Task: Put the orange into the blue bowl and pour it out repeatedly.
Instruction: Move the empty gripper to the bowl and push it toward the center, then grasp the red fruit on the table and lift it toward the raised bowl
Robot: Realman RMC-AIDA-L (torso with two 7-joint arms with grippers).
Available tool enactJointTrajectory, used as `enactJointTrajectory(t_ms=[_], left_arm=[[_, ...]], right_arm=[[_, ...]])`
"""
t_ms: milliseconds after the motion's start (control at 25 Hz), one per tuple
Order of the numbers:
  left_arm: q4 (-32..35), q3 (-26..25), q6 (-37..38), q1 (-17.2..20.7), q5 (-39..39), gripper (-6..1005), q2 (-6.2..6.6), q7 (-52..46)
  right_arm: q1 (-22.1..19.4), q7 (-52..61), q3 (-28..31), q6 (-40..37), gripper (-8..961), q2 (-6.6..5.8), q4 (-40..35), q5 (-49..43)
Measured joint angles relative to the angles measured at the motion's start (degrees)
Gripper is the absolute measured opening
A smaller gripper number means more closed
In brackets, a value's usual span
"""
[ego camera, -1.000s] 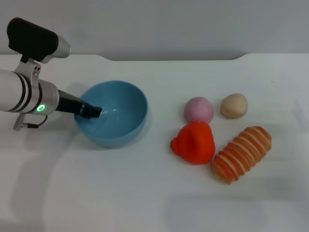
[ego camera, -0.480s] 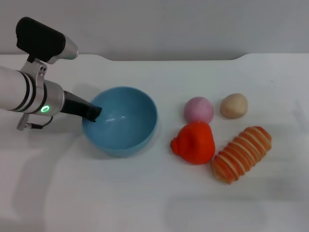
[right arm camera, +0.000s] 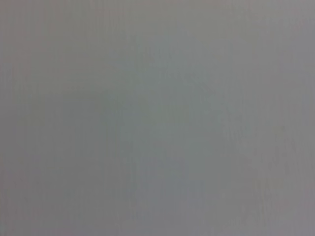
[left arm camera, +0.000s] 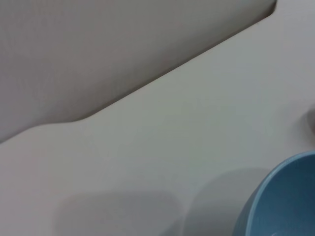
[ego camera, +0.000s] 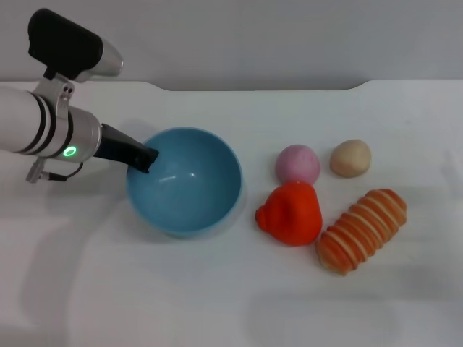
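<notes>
The white table [ego camera: 217,289] carried everything, its far edge running along the grey wall. The left gripper [ego camera: 142,158] came in from the table's left side and had the far-left rim of the blue bowl [ego camera: 185,181] pinched between its fingers, one dark fingertip showing just inside the rim. The bowl sat left of the table's middle, tipped a little so its empty inside faced the head camera. It looked like thin, smooth plastic: light, stiff, probably slippery, so a rim pinch was the natural hold, though it could twist in the grip during a pour.

The orange [ego camera: 291,212] lay on the table right of the bowl, close but apart from it, knob toward the bowl. It seemed soft and light, likely to give under the fingers; a grasp across its rounded middle would suit best. A striped bread-like piece [ego camera: 362,229] lay just beside it toward the right edge, with a pink ball [ego camera: 297,164] and a beige ball [ego camera: 351,157] behind.

Only the head view showed the fruit and the grip. The left wrist view gave just a slice of bowl rim [left arm camera: 280,201] and bare table. The right wrist view showed plain grey; the right gripper appeared nowhere.
</notes>
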Motion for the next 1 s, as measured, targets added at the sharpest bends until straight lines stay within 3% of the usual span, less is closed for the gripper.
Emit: enactJointTrajectory(t_ms=[200,360,560,680,880,1000], left_arm=[[6.92,-4.08,6.34,-1.78,2.12,-1,0.39,-0.49],[9.93,-9.67,9.91,-4.3,4.97,0,0.19,-0.64],[10.85,-11.53,8.9,-6.27,6.1,0,0.05,-0.88],[10.46,-13.59,7.9,-7.83,6.57,-1,0.07,-1.48],[10.23,-14.32,6.21,-9.23,7.39,-1,0.11,-1.66],[9.66,-14.71,4.9,-9.91,7.59,-1,0.08,-1.66]], right_arm=[[0.59,8.41,-1.43,3.33,738,-0.43,-2.39,-2.5],[0.87,27.73,-3.17,6.22,738,-0.54,-13.44,-12.97],[3.21,50.33,-3.55,8.99,737,-0.55,-28.96,-30.28],[6.7,70.19,-5.25,10.28,737,-0.75,-40.26,-46.12],[12.72,91.03,-10.0,8.45,736,-0.83,-48.13,-67.74],[14.77,95.85,-14.43,8.15,736,-0.57,-48.26,-73.56]])
